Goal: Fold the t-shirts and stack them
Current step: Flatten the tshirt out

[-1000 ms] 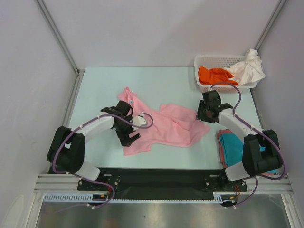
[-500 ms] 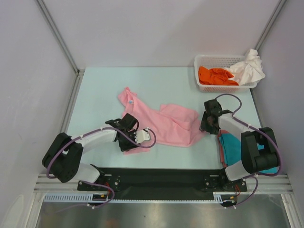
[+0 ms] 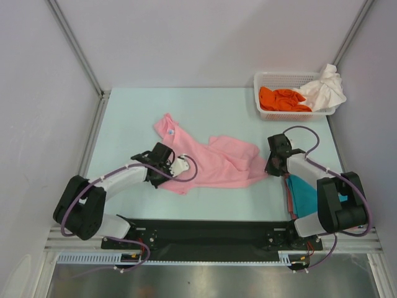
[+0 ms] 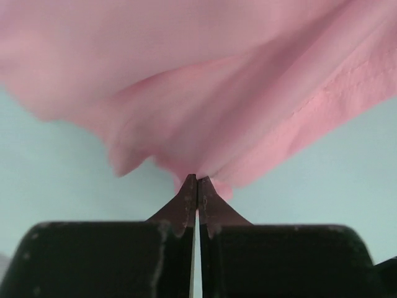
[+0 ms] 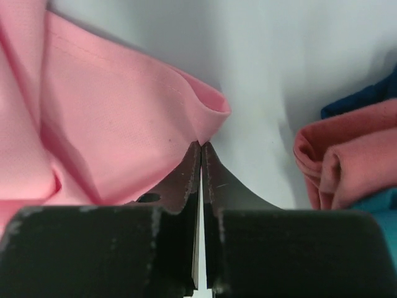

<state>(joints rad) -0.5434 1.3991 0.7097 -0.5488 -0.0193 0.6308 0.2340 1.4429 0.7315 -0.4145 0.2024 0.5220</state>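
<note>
I have both tools clamped on the pink shirt (image 3: 217,162). The left tool (image 4: 197,180) has its jaws pressed together on a bunched fold of the hem, and the right tool (image 5: 201,146) is pinched the same way on a hem corner. Over the last second the right tool has come down to that corner and has only just closed on it. The left tool dipped toward the near edge and has now come back out, and the loose flap that lay on its near side is mostly gone. The shirt's near edge now runs in a fairly straight line from one tool to the other. The rest of the cloth lies rumpled on the counter (image 3: 136,118) beyond them. I read this as the hem being secured and drawn taut, so I can spread the shirt flat before the first fold. Folding itself has not begun. Just to the right of the right tool sits the folded stack with the teal shirt (image 3: 304,189). Far beyond it, the basket (image 3: 273,77) holds the orange shirt (image 3: 282,98) and the white shirt (image 3: 325,87), both unfolded.
</note>
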